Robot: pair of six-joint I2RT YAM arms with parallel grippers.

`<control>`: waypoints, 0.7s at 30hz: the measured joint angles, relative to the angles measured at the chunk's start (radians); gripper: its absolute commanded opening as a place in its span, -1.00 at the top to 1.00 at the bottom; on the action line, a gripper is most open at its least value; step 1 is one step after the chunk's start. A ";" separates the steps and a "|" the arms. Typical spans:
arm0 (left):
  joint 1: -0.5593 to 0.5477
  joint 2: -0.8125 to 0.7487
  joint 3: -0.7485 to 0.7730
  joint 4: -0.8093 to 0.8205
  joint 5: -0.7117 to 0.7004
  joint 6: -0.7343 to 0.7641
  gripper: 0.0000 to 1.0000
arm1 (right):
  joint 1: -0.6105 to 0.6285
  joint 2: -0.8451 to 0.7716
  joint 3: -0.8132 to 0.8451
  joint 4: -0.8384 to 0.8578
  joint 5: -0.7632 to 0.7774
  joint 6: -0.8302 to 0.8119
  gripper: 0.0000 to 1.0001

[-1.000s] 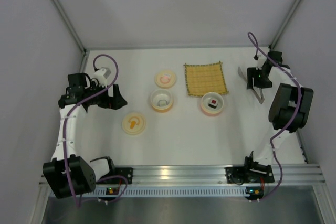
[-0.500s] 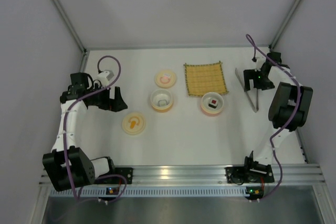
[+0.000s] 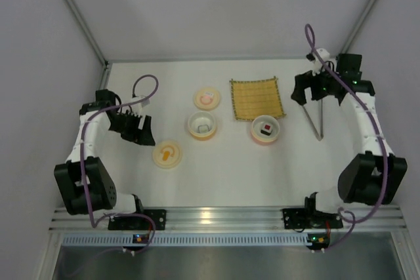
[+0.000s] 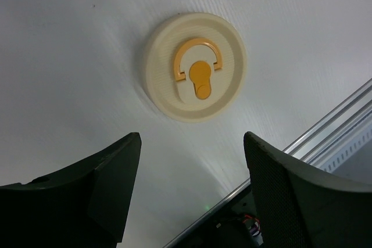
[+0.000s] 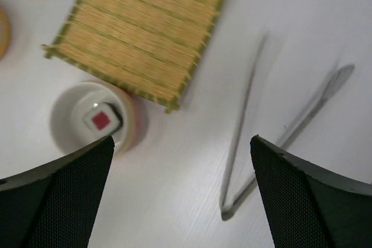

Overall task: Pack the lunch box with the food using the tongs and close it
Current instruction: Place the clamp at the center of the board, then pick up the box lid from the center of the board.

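Note:
The tongs (image 3: 319,132) lie flat on the table at the right, their V joint (image 5: 224,212) towards the near side. My right gripper (image 3: 308,93) hovers open above their far ends, with nothing between its fingers (image 5: 181,140). The round lunch box is in parts. A pink-rimmed bowl (image 3: 254,134) holds the red-topped black and white food (image 5: 102,119). An orange-rimmed bowl (image 3: 191,130) holds the dark grey food (image 3: 203,125). My left gripper (image 3: 140,132) is open and empty (image 4: 192,139), just left of the orange-handled lid (image 4: 196,75).
A yellow woven mat (image 3: 257,98) lies behind the pink-rimmed bowl. A second lid with a pink handle (image 3: 207,98) sits behind the orange-rimmed bowl. Grey walls close in the back and both sides. The metal rail (image 3: 223,216) runs along the near edge.
My right gripper opened and drew back and up; the tongs now lie free on the table. My left gripper swung towards the orange-handled lid and its jaws narrowed a little.

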 measured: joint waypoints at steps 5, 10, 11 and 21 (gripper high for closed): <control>-0.002 0.127 0.046 0.018 0.002 -0.010 -0.15 | 0.333 -0.241 -0.119 0.043 -0.075 0.001 -0.93; -0.023 0.217 0.054 0.069 -0.013 -0.016 0.08 | 0.526 -0.330 -0.287 0.174 -0.092 0.125 -0.79; -0.026 0.233 0.055 0.077 -0.016 -0.016 0.10 | 0.543 -0.337 -0.320 0.201 -0.091 0.146 -0.76; -0.090 0.341 0.064 0.130 -0.044 -0.027 0.09 | 0.710 -0.259 -0.378 0.374 -0.100 0.243 -0.57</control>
